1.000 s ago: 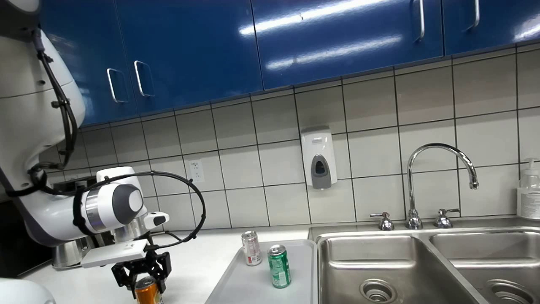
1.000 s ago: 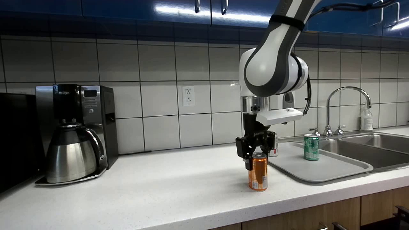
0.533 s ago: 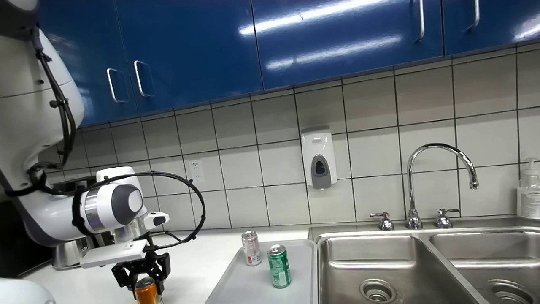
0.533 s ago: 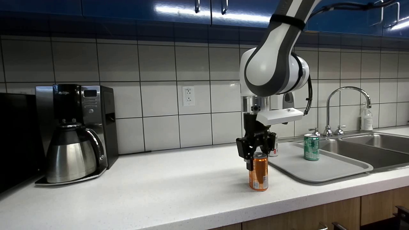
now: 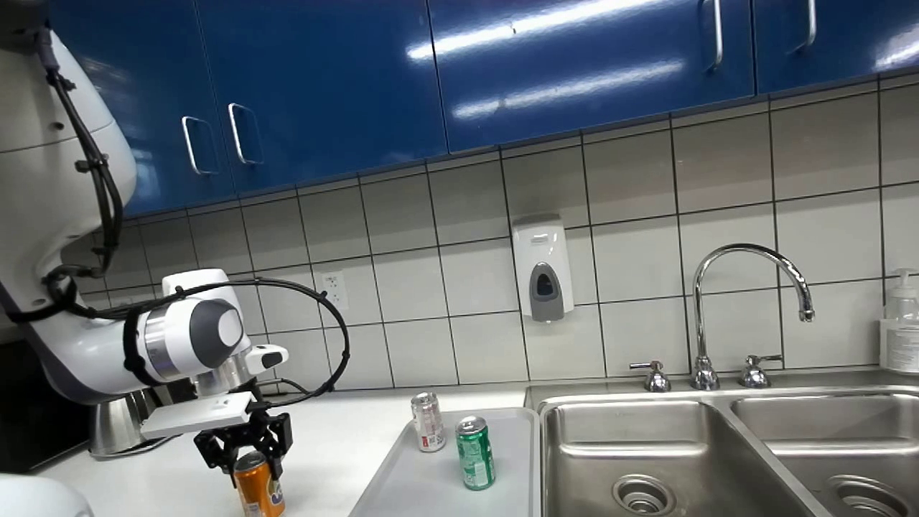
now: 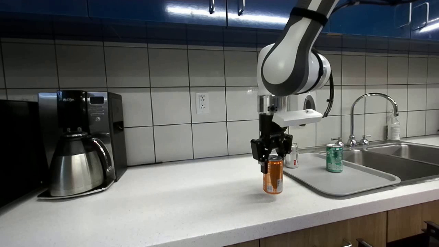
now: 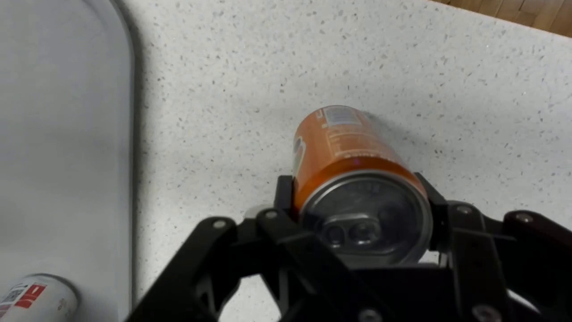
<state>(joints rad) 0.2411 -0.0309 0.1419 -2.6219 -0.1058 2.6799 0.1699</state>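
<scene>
My gripper [image 6: 273, 165] is shut on an orange soda can [image 6: 273, 181], one finger on either side just below the rim. The can hangs upright a little above the white counter [image 6: 178, 199], with a faint shadow under its base. From the wrist view, the dark lid and pull tab of the can [image 7: 344, 138] face the camera, and both fingers [image 7: 284, 192] press its sides. In an exterior view the lower end of the can [image 5: 262, 495] is near the bottom edge of the picture.
A grey tray [image 6: 349, 181] lies beside the sink [image 5: 632, 445], bearing a green can [image 5: 475, 456] and a white-silver can [image 5: 428, 422]. A coffee maker [image 6: 118, 137] with a steel carafe [image 6: 77, 171] stands along the counter. The faucet [image 6: 355, 113] rises behind the sink.
The jaws closed onto the orange can about a second ago. Since half a second ago, gripper and can have risen slightly, and the can has left the counter.
</scene>
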